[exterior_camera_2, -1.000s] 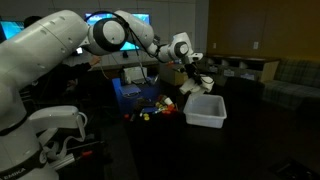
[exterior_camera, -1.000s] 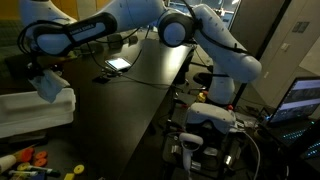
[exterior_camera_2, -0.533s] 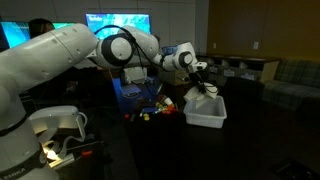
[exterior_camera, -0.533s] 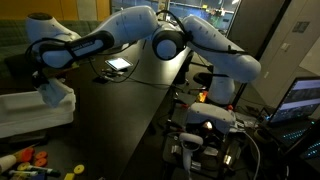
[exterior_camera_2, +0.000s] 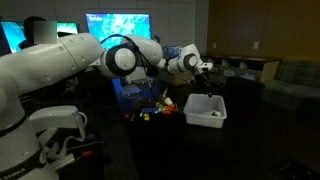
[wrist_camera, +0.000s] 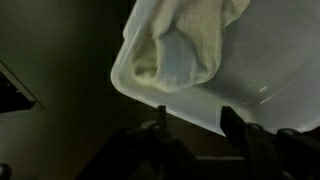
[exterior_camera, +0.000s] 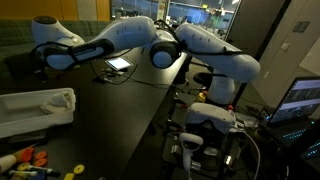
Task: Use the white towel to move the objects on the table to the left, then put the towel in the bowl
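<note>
White towel: lies bunched in a corner of the bowl; gripper: spread wide and empty, hanging above the rim; you should draw it straight up, clear of the wall, so no fold catches and comes out.

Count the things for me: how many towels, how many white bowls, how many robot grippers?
white towel: 1
white bowl: 1
gripper: 1
colourful toys: too small and blurry to count
Total counted: 3
</note>
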Controlling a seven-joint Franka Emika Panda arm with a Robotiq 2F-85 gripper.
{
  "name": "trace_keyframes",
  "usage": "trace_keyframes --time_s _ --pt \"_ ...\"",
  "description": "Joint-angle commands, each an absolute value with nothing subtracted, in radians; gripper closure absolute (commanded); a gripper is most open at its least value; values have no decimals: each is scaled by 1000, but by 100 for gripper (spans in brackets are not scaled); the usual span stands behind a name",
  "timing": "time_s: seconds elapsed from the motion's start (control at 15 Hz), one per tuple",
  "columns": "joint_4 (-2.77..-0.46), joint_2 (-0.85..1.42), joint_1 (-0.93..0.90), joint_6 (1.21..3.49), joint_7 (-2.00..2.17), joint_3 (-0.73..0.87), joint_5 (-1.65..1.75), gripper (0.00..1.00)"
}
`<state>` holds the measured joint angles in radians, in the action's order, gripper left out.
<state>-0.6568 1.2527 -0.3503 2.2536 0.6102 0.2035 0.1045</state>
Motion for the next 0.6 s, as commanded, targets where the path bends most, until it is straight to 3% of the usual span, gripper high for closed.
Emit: trace_keyframes --time_s 0.0,0.13,0.53 --pt "-615 1239 -331 2258 606 195 91 8" --pt "-659 1181 -324 2233 548 160 70 0" --pt "-837 945 -275 2016 259 2 -35 0"
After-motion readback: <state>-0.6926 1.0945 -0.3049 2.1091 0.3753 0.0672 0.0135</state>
